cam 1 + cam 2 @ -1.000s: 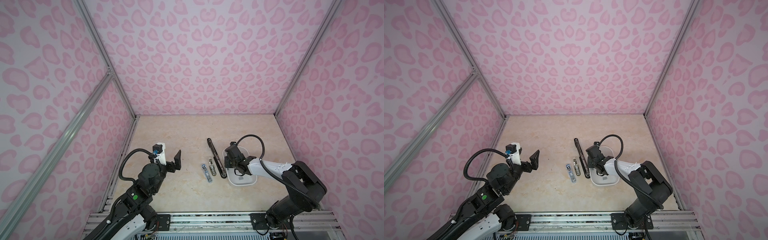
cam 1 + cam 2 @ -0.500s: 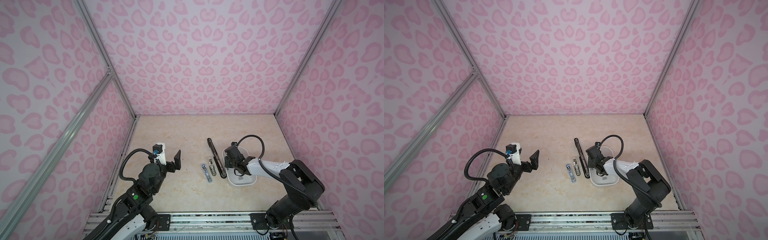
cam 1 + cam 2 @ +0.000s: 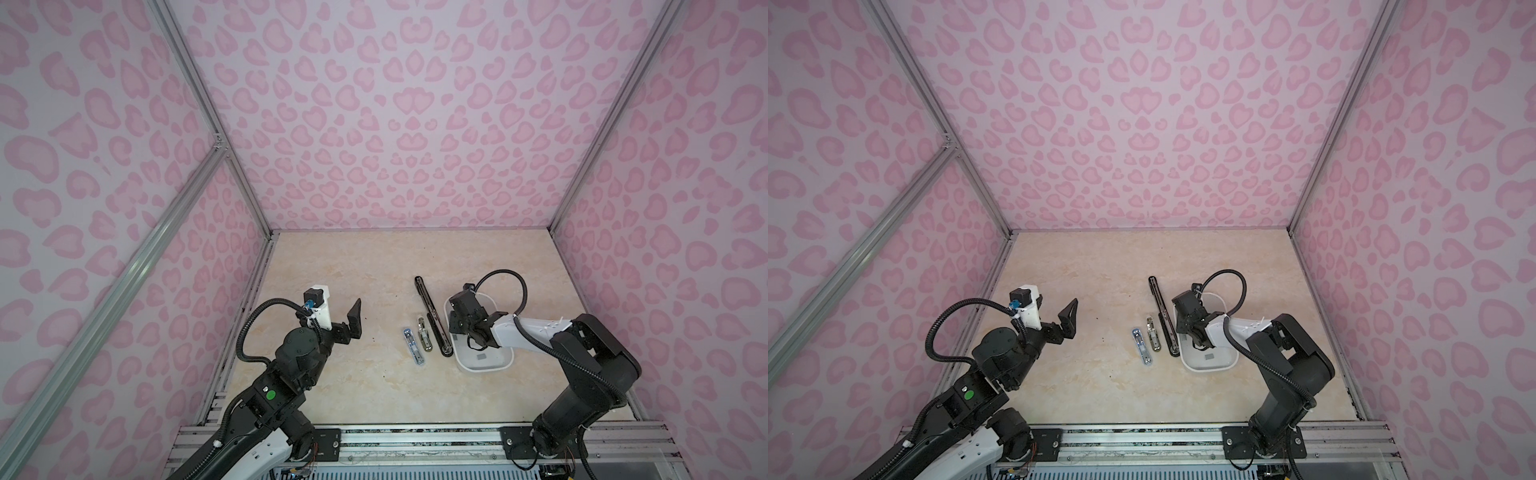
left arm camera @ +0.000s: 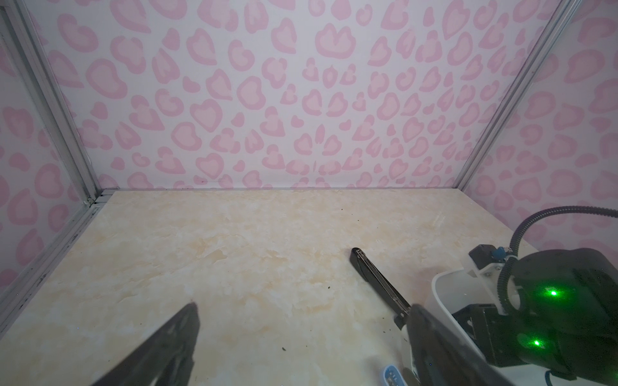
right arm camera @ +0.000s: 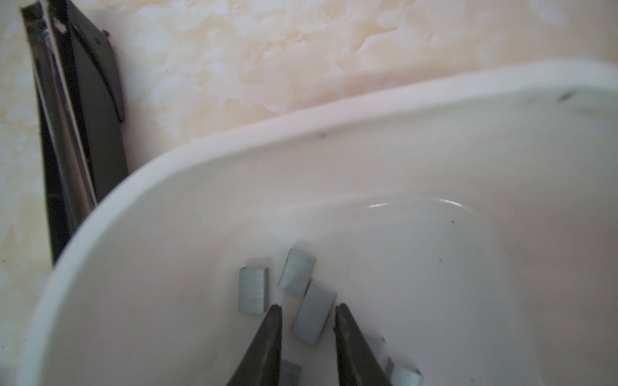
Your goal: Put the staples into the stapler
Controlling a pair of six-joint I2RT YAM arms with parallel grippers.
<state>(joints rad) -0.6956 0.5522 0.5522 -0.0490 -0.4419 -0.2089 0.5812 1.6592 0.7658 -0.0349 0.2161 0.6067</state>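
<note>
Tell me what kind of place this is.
Probably a robot test cell, not an office: pink patterned walls on aluminium framing enclose a marble-look tabletop, with left arm and right arm mounted on a front rail.

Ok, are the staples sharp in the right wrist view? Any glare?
Right wrist view: staples fairly sharp at the right gripper, dish rim and stapler soft, small glint in the dish. Left wrist view: left gripper blurred, green lights flaring on the right arm. Both top views: even light.

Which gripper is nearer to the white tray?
Right. The right gripper is inside the white tray, over the staples; the left gripper hangs well apart, beyond the black stapler.
</note>
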